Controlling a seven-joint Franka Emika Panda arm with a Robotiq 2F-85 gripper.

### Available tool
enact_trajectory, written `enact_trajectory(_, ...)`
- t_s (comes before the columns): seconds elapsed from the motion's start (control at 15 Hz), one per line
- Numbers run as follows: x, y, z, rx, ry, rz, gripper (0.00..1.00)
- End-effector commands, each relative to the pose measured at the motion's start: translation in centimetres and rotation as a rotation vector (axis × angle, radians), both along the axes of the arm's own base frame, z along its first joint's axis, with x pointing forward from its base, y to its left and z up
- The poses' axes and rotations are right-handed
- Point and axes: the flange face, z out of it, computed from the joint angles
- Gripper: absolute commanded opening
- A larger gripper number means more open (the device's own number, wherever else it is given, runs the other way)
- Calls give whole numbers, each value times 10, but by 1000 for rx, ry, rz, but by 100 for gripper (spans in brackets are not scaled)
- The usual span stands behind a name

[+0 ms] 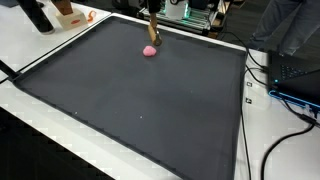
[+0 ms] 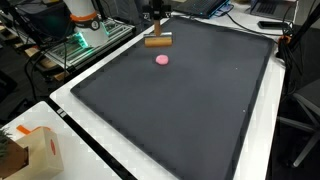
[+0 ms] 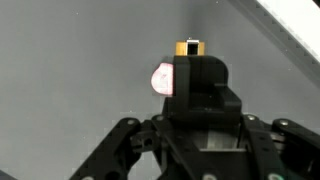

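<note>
Showing the black mat as the landmark, read from its left edge to its right. Off the mat's near left corner, in an exterior view, a cardboard box stands on the white table.

Close to the mat's far edge, your gripper hangs nose-down over the dark surface. In the wrist view its fingers are about half open, clenched on a small wooden piece, whose yellowish end shows at the tips. In an exterior view the wooden piece lies crosswise under the gripper. It is held clear of the mat.

Just inward of the gripper, toward the mat's middle, a pink lump lies on the mat, near the wooden piece but apart from it.

Off the mat's right edge, dark cables trail across the table.

Judged from this, you have the grasp made. The piece is not yet released and the pink lump is untouched.
</note>
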Motion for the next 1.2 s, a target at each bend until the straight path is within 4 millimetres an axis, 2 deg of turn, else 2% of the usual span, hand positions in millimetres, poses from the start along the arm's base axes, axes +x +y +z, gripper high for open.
enact_trajectory(0.0,6,4,-18,5,-7,44,24)
enact_trajectory(0.87,15,4,-63,19,58,94,24)
enact_trajectory(1.13,20,2,-69,-1,47,78,24)
